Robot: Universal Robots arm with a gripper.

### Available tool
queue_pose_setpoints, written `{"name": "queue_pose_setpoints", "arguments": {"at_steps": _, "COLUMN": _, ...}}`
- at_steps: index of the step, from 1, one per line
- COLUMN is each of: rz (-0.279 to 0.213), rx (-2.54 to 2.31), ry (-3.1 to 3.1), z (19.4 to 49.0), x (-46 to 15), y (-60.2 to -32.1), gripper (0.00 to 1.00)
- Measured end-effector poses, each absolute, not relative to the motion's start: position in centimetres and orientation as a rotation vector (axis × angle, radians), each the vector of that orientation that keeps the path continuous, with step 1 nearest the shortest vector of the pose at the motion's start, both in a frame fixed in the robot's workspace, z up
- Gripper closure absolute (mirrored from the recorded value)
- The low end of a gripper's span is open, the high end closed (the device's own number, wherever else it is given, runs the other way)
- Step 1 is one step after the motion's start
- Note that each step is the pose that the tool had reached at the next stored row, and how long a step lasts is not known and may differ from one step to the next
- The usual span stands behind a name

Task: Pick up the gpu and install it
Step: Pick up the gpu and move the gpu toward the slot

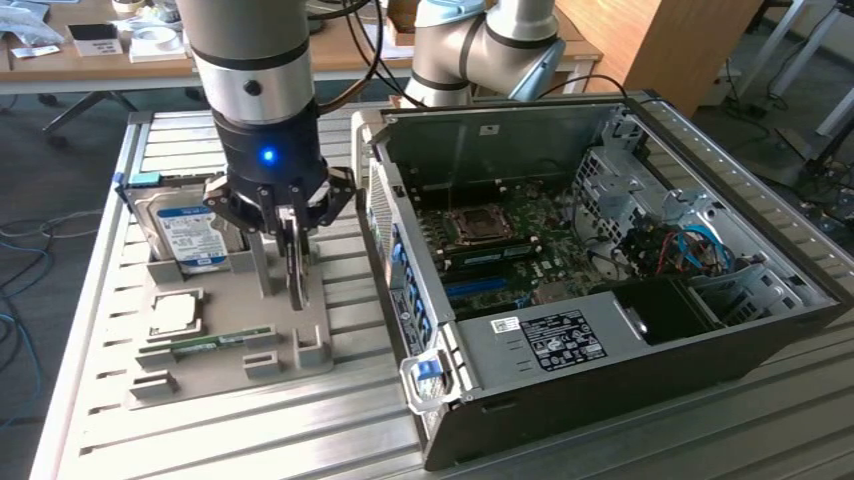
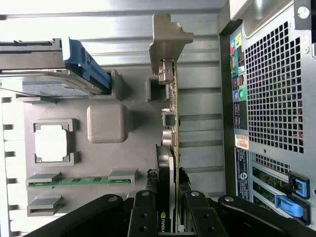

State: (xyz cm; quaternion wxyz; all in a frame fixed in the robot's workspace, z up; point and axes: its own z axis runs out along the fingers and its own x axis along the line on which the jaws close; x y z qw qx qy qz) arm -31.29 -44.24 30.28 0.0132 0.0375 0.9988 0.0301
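Observation:
The gpu [image 1: 296, 285] stands on edge in the grey holder tray [image 1: 227, 370], to the exterior view's left of the open computer case [image 1: 601, 330]. My gripper [image 1: 294, 245] reaches straight down over it, one finger on each side of the card. In the wrist view the gpu [image 2: 170, 123] appears edge-on: green board, black cooler and a silver end bracket [image 2: 168, 37] at its far end. The black fingers [image 2: 143, 217] of my gripper [image 2: 169, 200] press against both faces, shut on the card. Whether the card has left its slot I cannot tell.
A blue-labelled hard drive [image 1: 187, 230], a square processor [image 1: 176, 312] and a narrow RAM stick [image 1: 200, 343] share the tray. The case lies open with the motherboard [image 1: 507, 240] exposed. Its perforated rear panel [image 2: 271, 98] stands close beside the card. A second arm's base [image 1: 467, 50] is behind.

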Motion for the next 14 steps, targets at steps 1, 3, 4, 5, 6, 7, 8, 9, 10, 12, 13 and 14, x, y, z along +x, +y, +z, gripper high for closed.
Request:
{"name": "queue_pose_setpoints", "arguments": {"at_steps": 1, "rz": 0.094, "rx": 0.117, "ry": 3.112, "z": 30.3, "x": -31.3, "y": -44.2, "gripper": 0.73}}
{"name": "queue_pose_setpoints", "arguments": {"at_steps": 3, "rz": 0.093, "rx": 0.117, "ry": 3.112, "z": 30.4, "x": -31.3, "y": -44.2, "gripper": 0.73}}
{"name": "queue_pose_setpoints", "arguments": {"at_steps": 4, "rz": 0.093, "rx": 0.117, "ry": 3.112, "z": 30.5, "x": -31.3, "y": -44.2, "gripper": 0.73}}
{"name": "queue_pose_setpoints", "arguments": {"at_steps": 5, "rz": 0.094, "rx": 0.117, "ry": 3.112, "z": 30.7, "x": -31.3, "y": -44.2, "gripper": 0.73}}
{"name": "queue_pose_setpoints", "arguments": {"at_steps": 6, "rz": 0.095, "rx": 0.117, "ry": 3.112, "z": 31.0, "x": -31.3, "y": -44.2, "gripper": 0.73}}
{"name": "queue_pose_setpoints", "arguments": {"at_steps": 7, "rz": 0.095, "rx": 0.117, "ry": 3.112, "z": 31.3, "x": -31.3, "y": -44.2, "gripper": 0.73}}
{"name": "queue_pose_setpoints", "arguments": {"at_steps": 8, "rz": 0.095, "rx": 0.117, "ry": 3.112, "z": 31.6, "x": -31.3, "y": -44.2, "gripper": 0.73}}
{"name": "queue_pose_setpoints", "arguments": {"at_steps": 9, "rz": 0.096, "rx": 0.117, "ry": 3.112, "z": 31.9, "x": -31.3, "y": -44.2, "gripper": 0.73}}
{"name": "queue_pose_setpoints", "arguments": {"at_steps": 10, "rz": 0.096, "rx": 0.117, "ry": 3.111, "z": 32.2, "x": -31.3, "y": -44.2, "gripper": 0.73}}
{"name": "queue_pose_setpoints", "arguments": {"at_steps": 12, "rz": 0.097, "rx": 0.117, "ry": 3.112, "z": 32.8, "x": -31.3, "y": -44.2, "gripper": 0.73}}
{"name": "queue_pose_setpoints", "arguments": {"at_steps": 13, "rz": 0.097, "rx": 0.117, "ry": 3.112, "z": 33.1, "x": -31.3, "y": -44.2, "gripper": 0.73}}
{"name": "queue_pose_setpoints", "arguments": {"at_steps": 14, "rz": 0.096, "rx": 0.117, "ry": 3.112, "z": 33.4, "x": -31.3, "y": -44.2, "gripper": 0.73}}
